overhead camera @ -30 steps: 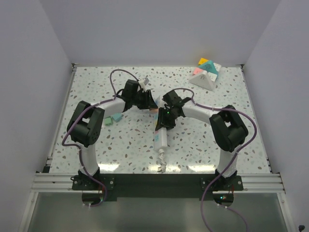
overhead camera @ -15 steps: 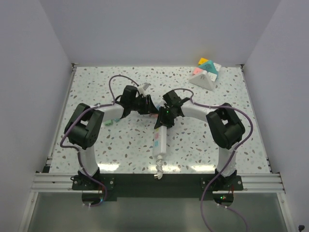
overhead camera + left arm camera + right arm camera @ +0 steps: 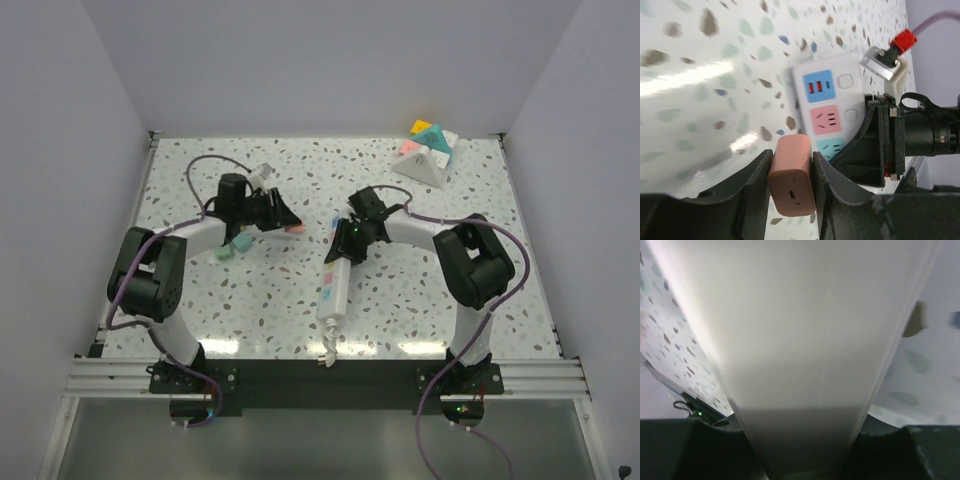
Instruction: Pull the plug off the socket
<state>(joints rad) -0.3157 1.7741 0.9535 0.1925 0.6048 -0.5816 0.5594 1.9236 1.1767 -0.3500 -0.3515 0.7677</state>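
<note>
Pink plug (image 3: 791,185) clamped in left pincer (image 3: 791,162), out of and apart from white socket strip (image 3: 333,285), strip lying on speckled surface (image 3: 250,300), right pincer (image 3: 346,243) clenched around its middle

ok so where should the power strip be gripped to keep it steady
Grip it across its narrow width near the middle, coming from above. The power strip is a long bar lying flat, so its two parallel long edges suit the fingers. The right gripper clamps it that way, while the left gripper holds the pink plug clear of it.
</note>
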